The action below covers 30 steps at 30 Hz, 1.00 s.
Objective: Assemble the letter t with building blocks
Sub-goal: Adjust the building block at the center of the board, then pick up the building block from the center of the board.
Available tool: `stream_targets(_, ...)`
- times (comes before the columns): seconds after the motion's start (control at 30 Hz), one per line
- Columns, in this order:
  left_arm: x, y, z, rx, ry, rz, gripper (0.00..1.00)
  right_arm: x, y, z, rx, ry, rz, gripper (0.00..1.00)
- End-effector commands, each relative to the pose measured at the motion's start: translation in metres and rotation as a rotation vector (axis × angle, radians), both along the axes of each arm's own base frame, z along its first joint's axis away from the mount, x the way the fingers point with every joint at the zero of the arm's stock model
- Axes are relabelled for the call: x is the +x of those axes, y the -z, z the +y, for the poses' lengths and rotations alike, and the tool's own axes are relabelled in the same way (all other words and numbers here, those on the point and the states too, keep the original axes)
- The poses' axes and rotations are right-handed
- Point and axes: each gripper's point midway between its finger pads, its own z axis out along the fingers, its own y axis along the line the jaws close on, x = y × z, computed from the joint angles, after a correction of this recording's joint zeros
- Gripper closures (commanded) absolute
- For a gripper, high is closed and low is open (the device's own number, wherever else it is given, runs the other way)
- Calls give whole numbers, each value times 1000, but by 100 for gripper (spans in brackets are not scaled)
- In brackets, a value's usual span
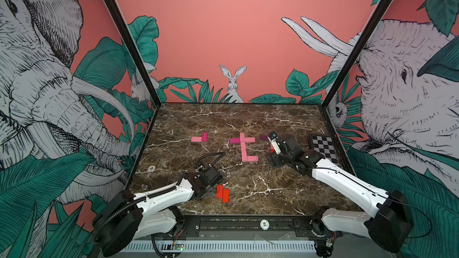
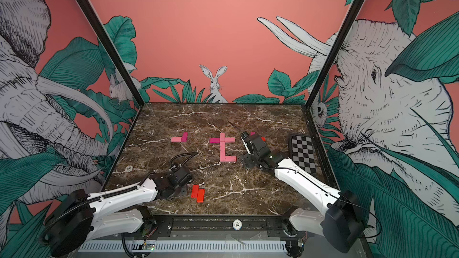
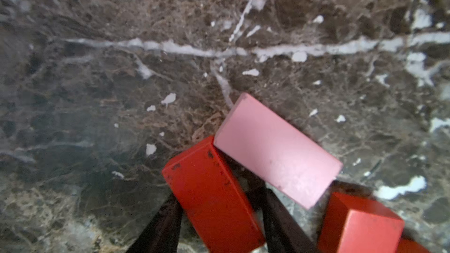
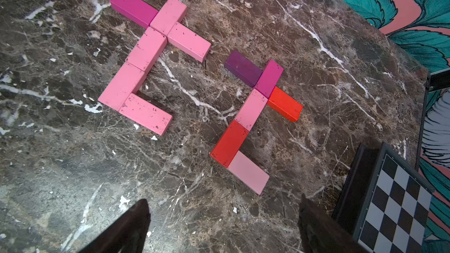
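Left gripper (image 3: 219, 205): jaws flank red block (image 3: 209, 186) across its short width, near left; pinch not confirmable. Pink block (image 3: 277, 149) touches its corner. Right gripper (image 4: 224, 200): spread, empty.

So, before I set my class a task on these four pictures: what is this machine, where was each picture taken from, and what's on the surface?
It is a robot with two arms at a marble table; each ends in a two-fingered tool. Two pictures look down from overhead cameras set side by side; the other two come from cameras on the wrists. On the table lie small coloured blocks: a pink letter t, a mixed-colour t beside it, a loose pink pair, and three red blocks and a pink one in front. A checkerboard plate lies at the side. The left tool straddles a red block; whether it grips is unclear. The right tool is open and empty.
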Motion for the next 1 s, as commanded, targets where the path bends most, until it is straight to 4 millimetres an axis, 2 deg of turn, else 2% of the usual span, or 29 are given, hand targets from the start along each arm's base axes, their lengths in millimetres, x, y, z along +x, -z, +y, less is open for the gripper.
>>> stream_targets(0.0, -31, 18, 28, 81, -1, 128, 50, 5, -4, -2, 2, 21, -20, 7)
stream_targets(0.13, -31, 15, 32, 92, 7, 125, 59, 5, -4, -2, 3, 21, -20, 7)
stream_targets(0.3, -26, 8, 27, 77, 41, 110, 76, 5, -5, -2, 4, 21, -23, 7)
stream_targets(0.4, -19, -5, 21, 70, 77, 86, 86, 4, -5, -3, 4, 23, -23, 7)
stream_targets(0.5, -5, -29, 10, 60, 141, 43, 90, 4, -6, -4, 2, 25, -25, 7)
stream_targets(0.6, 15, -62, 1, 69, 236, -4, 99, 4, -8, -4, 3, 27, -28, 7)
stream_targets(0.73, 49, -106, -12, 93, 408, -71, 100, 2, -9, -6, 9, 27, -32, 7)
stream_targets(0.83, 79, -130, -14, 85, 490, -85, 100, 0, -11, -7, 17, 30, -39, 7)
stream_targets(0.97, 121, -152, -19, 75, 604, -107, 100, 0, -13, -7, 23, 31, -50, 7)
